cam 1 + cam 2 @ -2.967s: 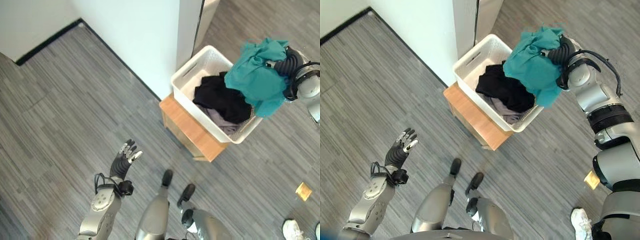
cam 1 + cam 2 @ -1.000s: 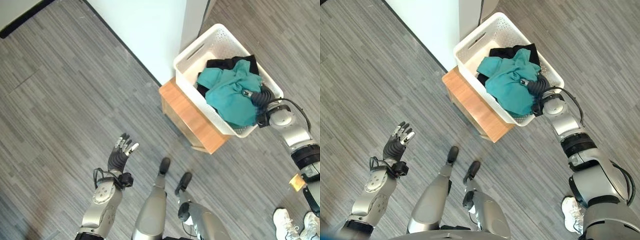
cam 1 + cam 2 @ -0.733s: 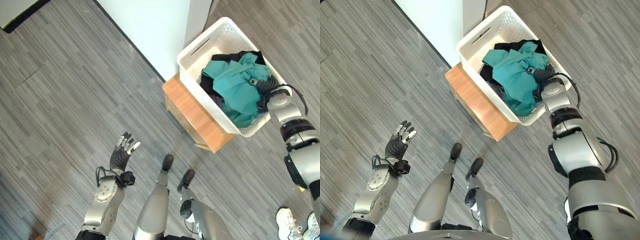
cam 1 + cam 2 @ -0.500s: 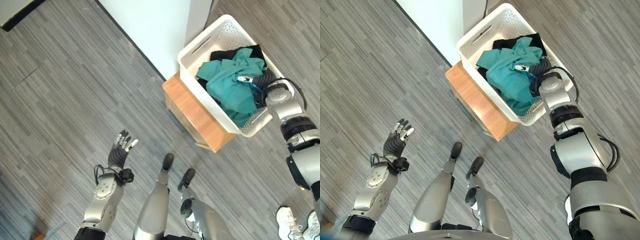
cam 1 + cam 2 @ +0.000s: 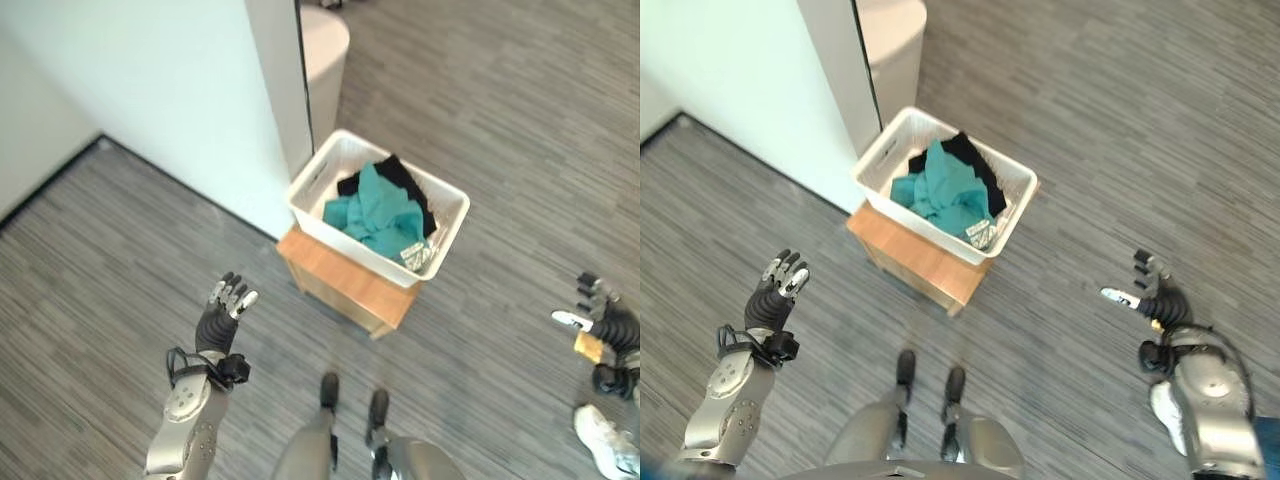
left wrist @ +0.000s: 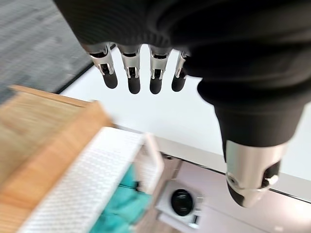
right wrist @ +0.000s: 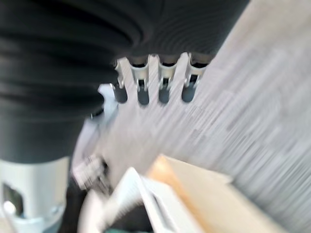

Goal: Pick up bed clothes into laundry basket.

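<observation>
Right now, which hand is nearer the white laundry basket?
Left, narrowly. The left hand hangs open, below-left of the laundry basket; the right hand, also open, is out to its lower right.

Silver-grey arms, smooth rounded shells. Left hand (image 5: pixel 222 312): dark ribbed cover over back and wrist, silver fingers (image 6: pixel 131 73) ending in dark tips, thick silver thumb (image 6: pixel 250 170) with dark tip. Right hand (image 5: pixel 1155 300): same dark ribbed cover, same silver dark-tipped fingers (image 7: pixel 164 80).
</observation>
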